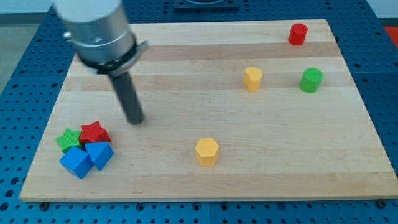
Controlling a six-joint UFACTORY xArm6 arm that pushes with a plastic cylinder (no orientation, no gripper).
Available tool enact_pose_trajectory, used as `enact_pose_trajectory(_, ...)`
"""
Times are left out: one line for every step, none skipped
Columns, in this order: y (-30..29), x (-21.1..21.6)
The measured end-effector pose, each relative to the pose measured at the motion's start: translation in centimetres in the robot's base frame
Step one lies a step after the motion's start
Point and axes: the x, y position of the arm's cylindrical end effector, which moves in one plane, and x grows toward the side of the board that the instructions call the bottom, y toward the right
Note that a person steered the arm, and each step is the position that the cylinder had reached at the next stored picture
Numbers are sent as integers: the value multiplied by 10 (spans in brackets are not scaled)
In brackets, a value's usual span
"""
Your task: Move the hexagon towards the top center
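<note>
A yellow hexagon block (207, 151) lies on the wooden board (186, 56) near the view's bottom, a little right of the middle. My tip (135, 121) is at the end of the dark rod, well to the left of the hexagon and slightly above it, not touching any block. A second yellow block (253, 79), with an unclear shape, sits at the upper right of centre.
A cluster at the lower left holds a green star (68, 139), a red star (94, 132) and two blue blocks (76, 162) (99, 154), just below-left of my tip. A green cylinder (311, 80) and a red cylinder (298, 34) stand at the right.
</note>
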Motion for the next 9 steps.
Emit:
enact_pose_trajectory(40,14)
enact_pose_trajectory(44,58)
enact_pose_trajectory(44,60)
enact_pose_trajectory(44,120)
enact_pose_trajectory(44,138)
enact_pose_trajectory(104,139)
enact_pose_trajectory(153,139)
enact_pose_trajectory(153,139)
enact_pose_trajectory(133,139)
